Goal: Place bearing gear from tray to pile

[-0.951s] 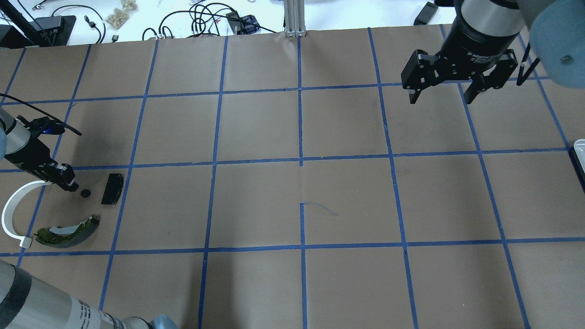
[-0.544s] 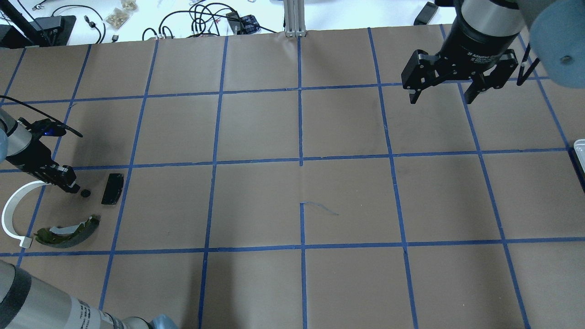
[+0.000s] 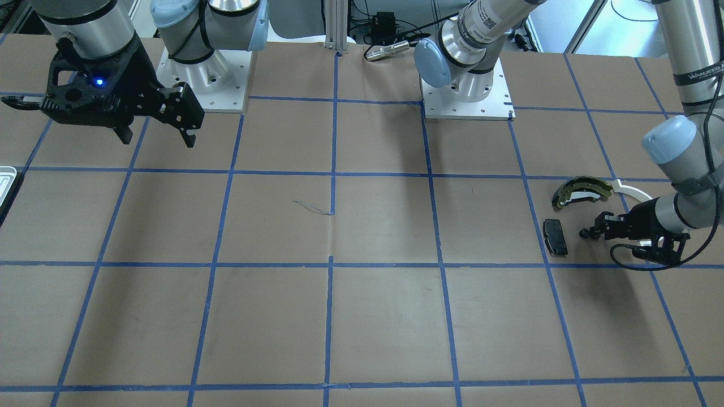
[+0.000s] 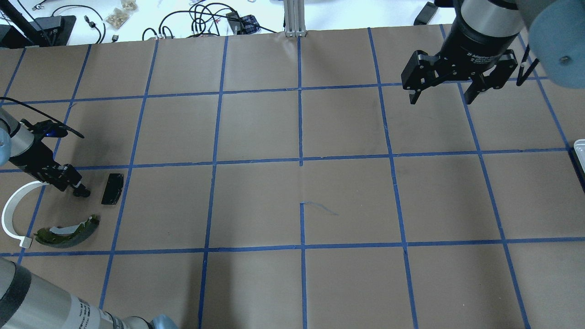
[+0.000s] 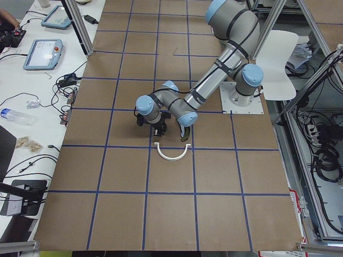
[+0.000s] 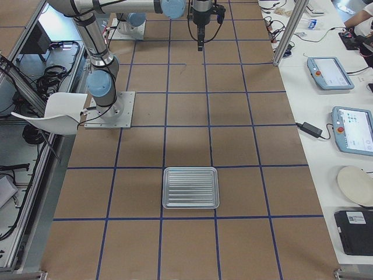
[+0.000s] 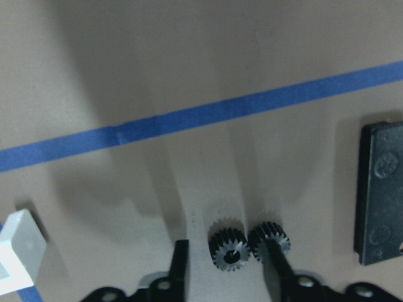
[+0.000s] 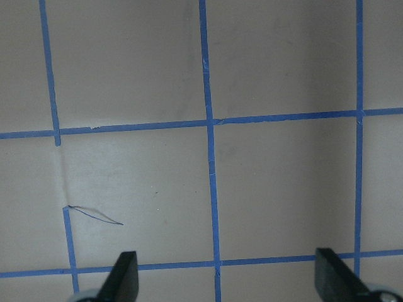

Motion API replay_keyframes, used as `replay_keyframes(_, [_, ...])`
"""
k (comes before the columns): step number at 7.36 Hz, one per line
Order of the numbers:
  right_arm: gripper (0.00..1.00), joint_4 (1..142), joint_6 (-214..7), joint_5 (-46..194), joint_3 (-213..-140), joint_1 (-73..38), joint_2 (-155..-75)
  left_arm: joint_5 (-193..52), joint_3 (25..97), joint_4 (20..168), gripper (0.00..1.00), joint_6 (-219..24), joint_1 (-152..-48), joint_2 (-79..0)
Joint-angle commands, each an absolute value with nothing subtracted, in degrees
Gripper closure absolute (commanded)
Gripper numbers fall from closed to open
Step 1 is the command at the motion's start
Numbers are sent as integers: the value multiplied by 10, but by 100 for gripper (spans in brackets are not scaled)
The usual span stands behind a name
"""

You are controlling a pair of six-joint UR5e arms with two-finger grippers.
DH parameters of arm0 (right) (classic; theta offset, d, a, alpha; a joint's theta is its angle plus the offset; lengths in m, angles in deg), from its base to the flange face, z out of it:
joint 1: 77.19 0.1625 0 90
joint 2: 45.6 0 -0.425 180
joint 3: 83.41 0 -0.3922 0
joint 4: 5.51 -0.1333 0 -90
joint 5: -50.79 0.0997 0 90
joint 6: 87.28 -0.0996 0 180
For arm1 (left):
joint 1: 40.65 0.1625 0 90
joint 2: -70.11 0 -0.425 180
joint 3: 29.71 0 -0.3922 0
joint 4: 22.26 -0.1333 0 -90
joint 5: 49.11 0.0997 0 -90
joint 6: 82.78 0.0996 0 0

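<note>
The fingers (image 7: 181,267) of the left gripper (image 7: 225,246) are seen released, set either side of the gear (image 7: 234,251), which lies on the surface (image 4: 256,205). One finger is kept apart from the toothed wheels, while the second wheel is overlapped by the other. The gear is found within the pile near the surface's left end, just beside the pad (image 7: 381,189). The arc (image 4: 9,214) is placed toward the left edge and the shoe (image 4: 68,230) toward the robot's edge. A blue tape line (image 7: 189,116) is laid just beyond the fingertips.

The right gripper (image 4: 445,96) is held high over the far right part of the surface, its fingers spread wide above bare paper. "2F Adaptive" can be read on its body. Lettering on the left arm is too small to be read surely.

The tray (image 6: 190,188) is set at the surface's right end, well apart from the pile, and a broad stretch of taped brown paper is left between them.
</note>
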State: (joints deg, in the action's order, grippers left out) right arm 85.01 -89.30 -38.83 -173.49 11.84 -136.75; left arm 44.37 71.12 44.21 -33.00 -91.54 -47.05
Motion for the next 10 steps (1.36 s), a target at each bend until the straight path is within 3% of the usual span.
replay_keyframes(1, [0, 850, -894, -389, -1735, 118, -1367, 445, 703, 457, 0, -331, -918, -453])
replay_keyframes(3, [0, 850, -894, -389, -1735, 118, -1367, 445, 642, 553, 0, -350, -934, -425])
replay_keyframes(6, [0, 850, -894, -389, -1735, 118, -1367, 440, 510, 704, 0, -451, -1053, -371])
replay_keyframes(10, [0, 850, -894, -389, -1735, 118, -1367, 401, 476, 743, 0, -663, -1194, -302])
